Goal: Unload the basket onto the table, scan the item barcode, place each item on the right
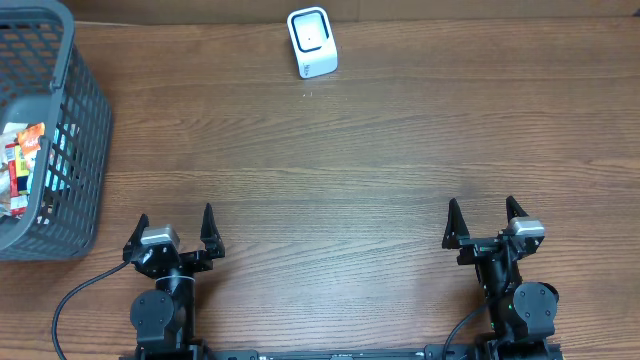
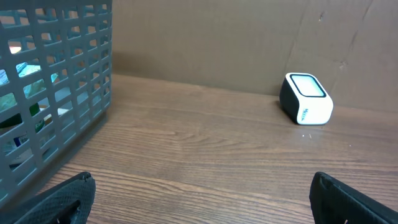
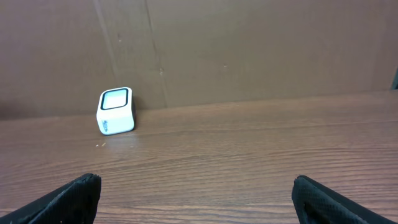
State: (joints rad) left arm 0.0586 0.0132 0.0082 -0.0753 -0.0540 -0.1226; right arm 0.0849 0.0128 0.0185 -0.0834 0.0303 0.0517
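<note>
Left gripper (image 1: 175, 215) and right gripper (image 1: 482, 203) both stand wide open, holding nothing. Packaged items (image 1: 22, 160) lie in the grey basket (image 1: 85, 110), at ten o'clock from the left jaws, the nearer arm. From there the scanner (image 1: 312, 42) stands at one o'clock.

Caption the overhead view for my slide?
Left gripper and right gripper open, empty; white scanner at far edge; grey basket of packets at left.

light: even, soft | shadows: faint beside scanner (image 2: 306, 99) | focus: sharp
</note>
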